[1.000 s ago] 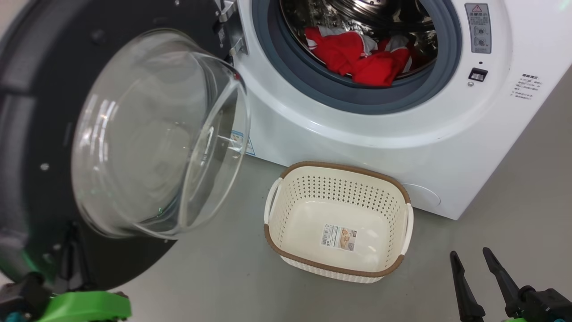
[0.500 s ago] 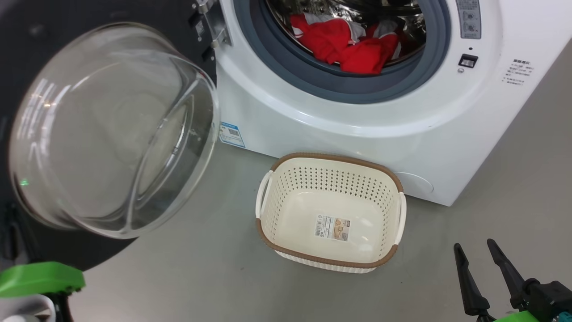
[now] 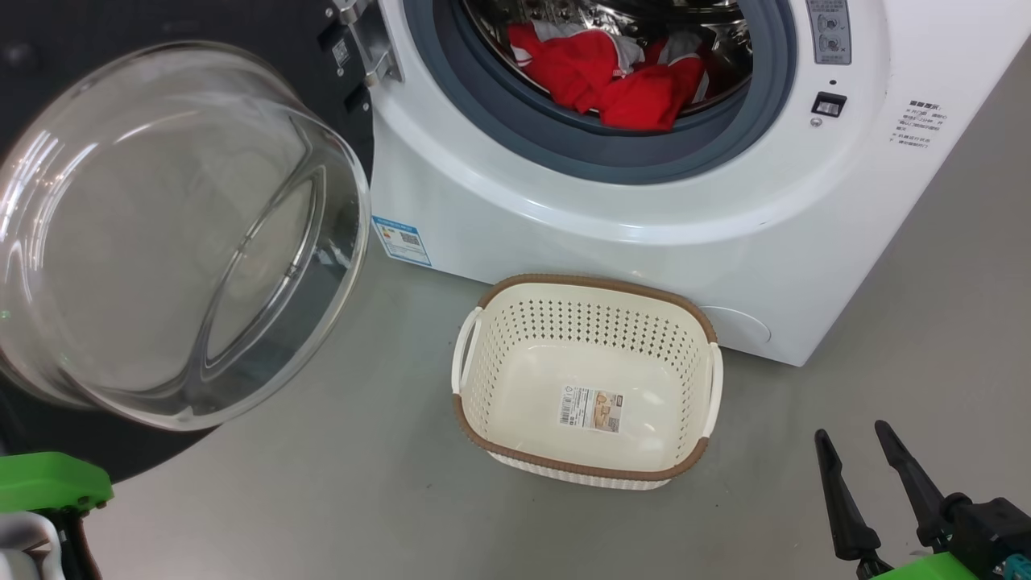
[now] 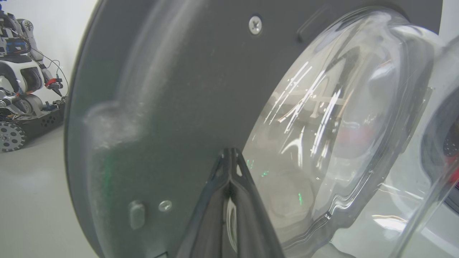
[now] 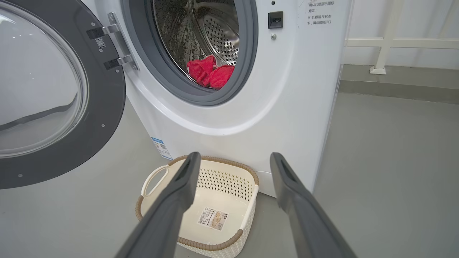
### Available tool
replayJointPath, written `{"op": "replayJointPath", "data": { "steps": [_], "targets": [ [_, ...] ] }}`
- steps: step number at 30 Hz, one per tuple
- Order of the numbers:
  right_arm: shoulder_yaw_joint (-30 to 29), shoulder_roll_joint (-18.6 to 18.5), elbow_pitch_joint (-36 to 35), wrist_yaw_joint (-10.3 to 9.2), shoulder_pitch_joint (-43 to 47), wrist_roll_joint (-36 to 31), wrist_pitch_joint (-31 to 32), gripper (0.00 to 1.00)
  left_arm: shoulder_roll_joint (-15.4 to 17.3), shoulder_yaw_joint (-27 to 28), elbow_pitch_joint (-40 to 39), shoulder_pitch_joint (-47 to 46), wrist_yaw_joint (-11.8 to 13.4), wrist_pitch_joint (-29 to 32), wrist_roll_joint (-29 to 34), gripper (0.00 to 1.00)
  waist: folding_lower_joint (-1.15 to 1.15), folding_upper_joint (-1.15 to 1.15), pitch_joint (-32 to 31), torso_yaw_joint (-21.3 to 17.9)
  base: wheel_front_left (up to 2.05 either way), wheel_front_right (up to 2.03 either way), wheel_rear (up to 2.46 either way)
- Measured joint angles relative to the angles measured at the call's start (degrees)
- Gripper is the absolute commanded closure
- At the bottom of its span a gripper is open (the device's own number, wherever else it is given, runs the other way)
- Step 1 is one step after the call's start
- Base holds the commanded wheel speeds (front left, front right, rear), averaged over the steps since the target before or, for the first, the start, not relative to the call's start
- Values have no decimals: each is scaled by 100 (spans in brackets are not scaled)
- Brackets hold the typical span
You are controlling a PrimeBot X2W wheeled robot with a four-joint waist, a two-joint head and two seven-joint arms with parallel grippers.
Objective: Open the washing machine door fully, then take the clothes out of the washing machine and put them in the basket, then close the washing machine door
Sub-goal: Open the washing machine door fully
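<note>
Lying low in the steel drum (image 5: 215, 32), the clothes (image 3: 620, 80) make a crumpled bright red heap with white patches. They sit just behind the grey gasket (image 3: 515, 137) of the washing machine (image 3: 644, 266), whose mouth stands uncovered. In the head view the heap's long axis runs from nine o'clock to three o'clock along the drum's lower lip. From the right gripper (image 3: 851, 435) the heap lies at about eleven o'clock in that view, well apart. Along that gripper's own fingers in the right wrist view it sits near twelve o'clock, a touch toward eleven, so a reach forward and upward looks the likely line. Its two fingers stand spread wide with nothing between them. The basket (image 3: 596, 283) rests on the floor (image 3: 322, 499) just before the washer, at about ten o'clock from the right gripper, with a paper label (image 3: 592, 408) on its bottom. The washing machine door (image 3: 177, 234) hangs swung out at nine o'clock of the mouth on its hinge (image 3: 362, 48), its clear bowl bulging from the black rim. The left gripper (image 4: 229, 152) has its fingers pressed together on nothing, its tips at the door's dark inner face beside the glass; whether they touch it I cannot tell. The right arm looks the nearer and freer one for the clothes.
</note>
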Motion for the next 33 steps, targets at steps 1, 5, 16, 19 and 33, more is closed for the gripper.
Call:
{"op": "replayJointPath", "data": {
  "steps": [1,5,16,19,33],
  "targets": [
    [3,1,0,0,0,1,0,0,3,5,12,0,-13,0,38,100,0,0,-10,-1,0,0,0],
    [15,9,1,0,1,1,0,0,-2,13,41,0,-73,1,153,100,0,0,-66,8,0,0,0],
    [55,59,10,0,5,1,0,0,-111,-76,-199,389,-247,1,197,100,0,0,-272,18,0,0,0],
    [64,79,18,0,8,1,0,0,-162,-179,-343,620,-324,1,176,100,0,0,-325,7,0,0,0],
    [16,207,43,0,23,1,0,0,-200,-987,-771,1433,-466,1,-253,93,0,0,-495,-145,0,0,0]
  ]
}}
